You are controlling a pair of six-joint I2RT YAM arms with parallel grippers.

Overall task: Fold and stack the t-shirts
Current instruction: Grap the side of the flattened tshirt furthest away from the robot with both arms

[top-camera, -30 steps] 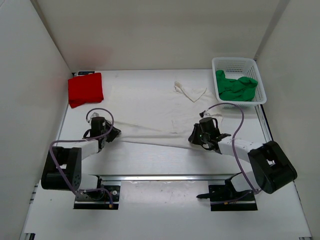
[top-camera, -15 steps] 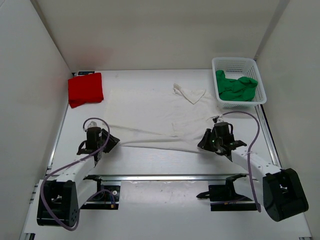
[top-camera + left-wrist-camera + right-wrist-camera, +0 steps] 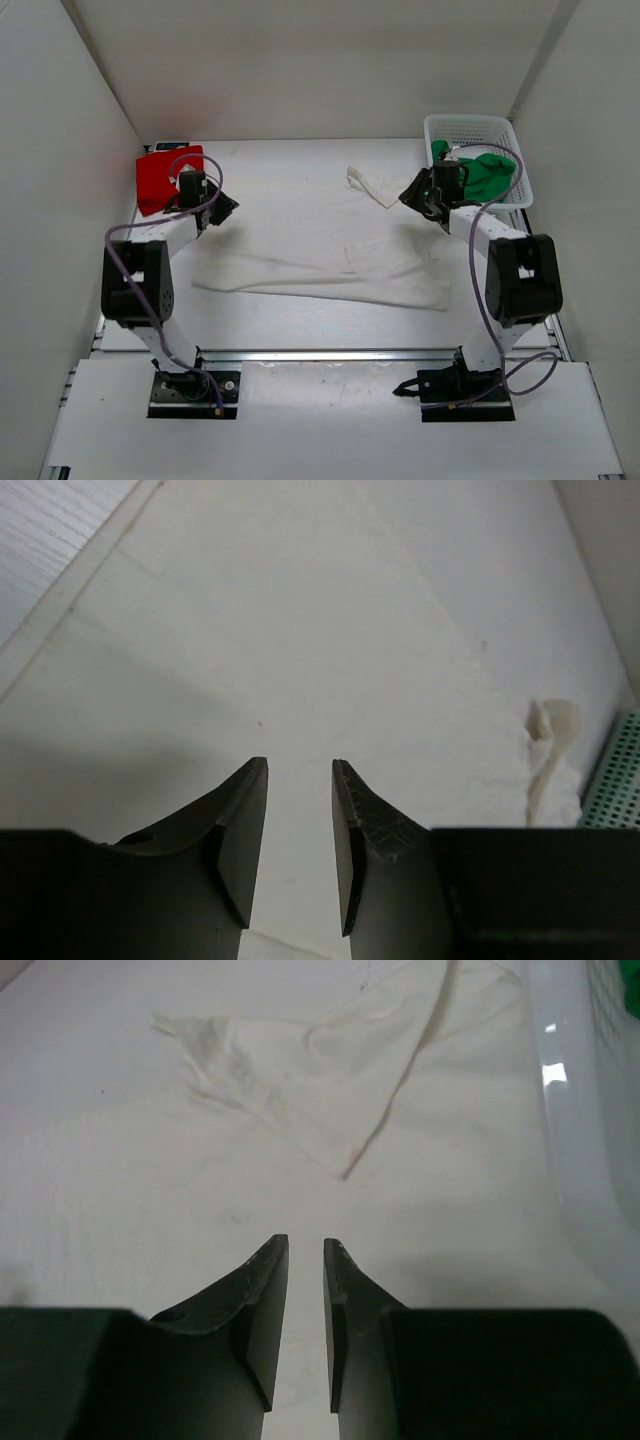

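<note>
We can read no text, label, brand, number or sign anywhere. The red t-shirt (image 3: pixel 170 178), the white t-shirt (image 3: pixel 320 255), the green t-shirt (image 3: pixel 488 176), the white mesh basket (image 3: pixel 470 121) and the bench (image 3: pixel 300 322) all show us plain surfaces.

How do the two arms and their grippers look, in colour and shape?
The left arm and right arm have white links, bulky black joints and a looping lilac cable each. The left gripper and right gripper have black, tapering fingers.
</note>
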